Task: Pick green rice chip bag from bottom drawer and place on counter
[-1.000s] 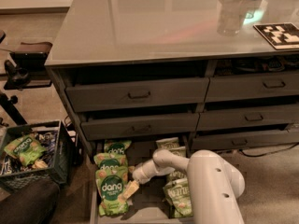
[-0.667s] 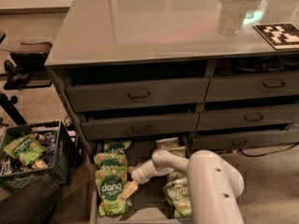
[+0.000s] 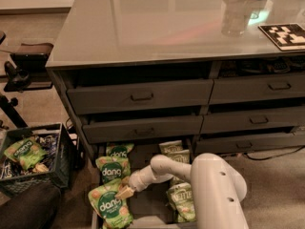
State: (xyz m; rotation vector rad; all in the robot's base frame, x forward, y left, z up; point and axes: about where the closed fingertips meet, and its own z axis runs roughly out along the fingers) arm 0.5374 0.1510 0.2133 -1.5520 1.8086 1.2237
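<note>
Gripper (image 3: 125, 192) is way down in the drawer (image 3: 150, 206), its tip right at the top edge of the front bag (image 3: 110, 209). Honestly can't tell if it's open or clamped on anything. White arm (image 3: 162, 168) comes in from the right, bent and angled down-left. Bag's bright green with a dark round "dang" label and pale chips pictured, lying flat front-left in the drawer, well below the counter (image 3: 157, 23). Two more like it sit behind.
</note>
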